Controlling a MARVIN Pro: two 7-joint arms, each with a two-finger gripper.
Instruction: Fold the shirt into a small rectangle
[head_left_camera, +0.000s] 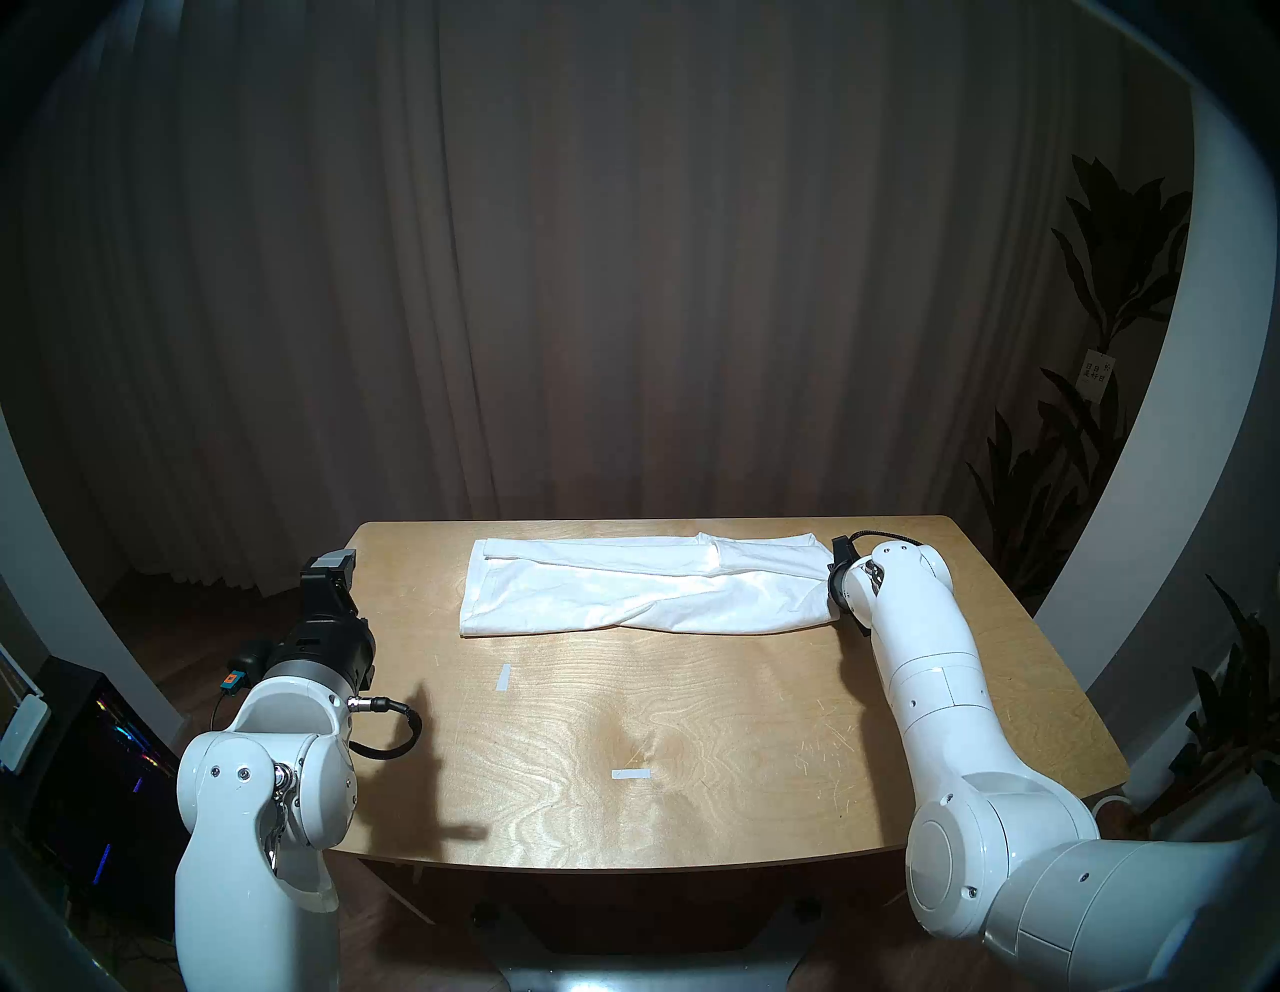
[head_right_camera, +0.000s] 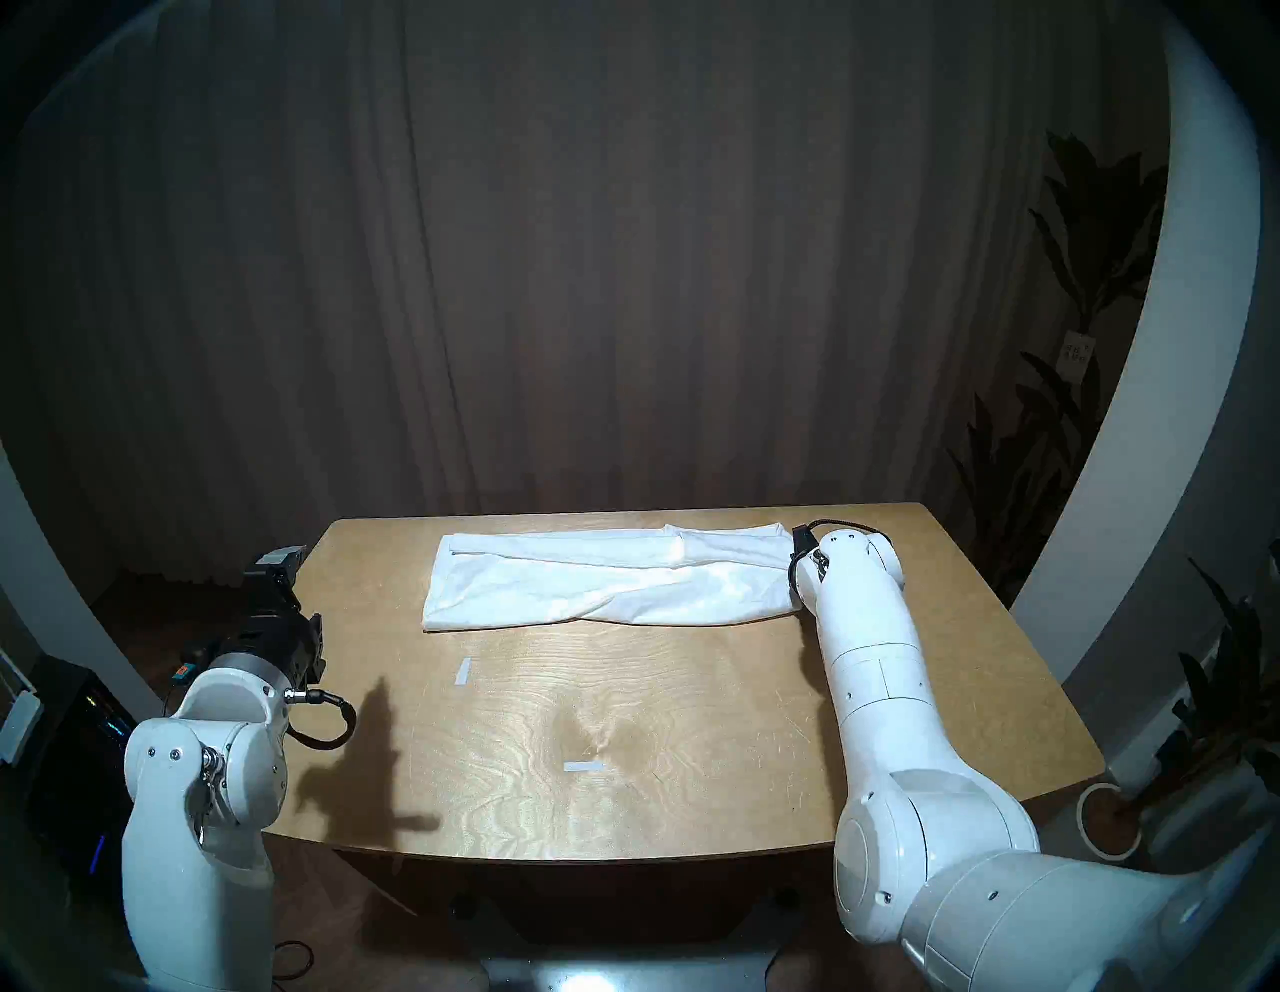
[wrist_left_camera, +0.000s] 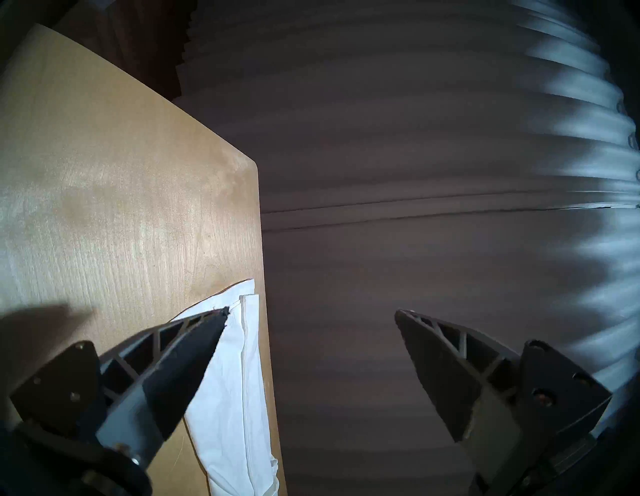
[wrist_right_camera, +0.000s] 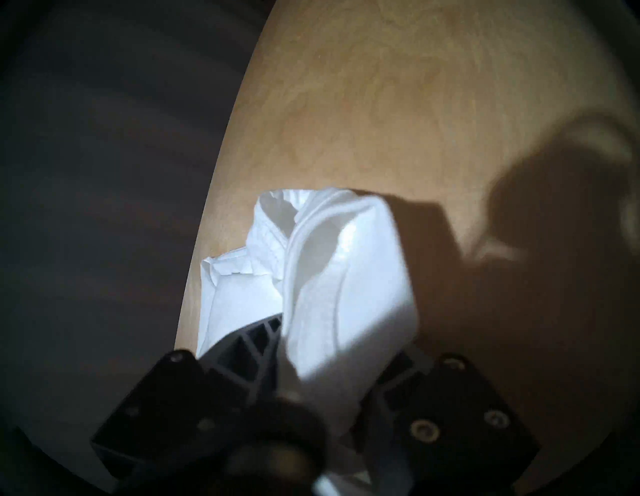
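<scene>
The white shirt (head_left_camera: 623, 589) lies as a long, wrinkled strip across the far part of the wooden table (head_left_camera: 692, 817). My right gripper (head_left_camera: 833, 589) is at the strip's right end, mostly hidden behind its own wrist. In the right wrist view its fingers (wrist_right_camera: 252, 343) are shut on a bunched fold of the shirt (wrist_right_camera: 346, 277). My left gripper (head_left_camera: 332, 561) hovers at the table's left edge, well left of the shirt. It is open with nothing between its fingers (wrist_left_camera: 194, 363), and the shirt's (wrist_left_camera: 235, 398) left end shows beyond them.
Two small white tape strips (head_left_camera: 502, 677) (head_left_camera: 632, 774) are stuck to the tabletop in front of the shirt. A dark curtain (head_left_camera: 623, 277) hangs close behind the table's far edge. Potted plants (head_left_camera: 1108, 291) stand at the right.
</scene>
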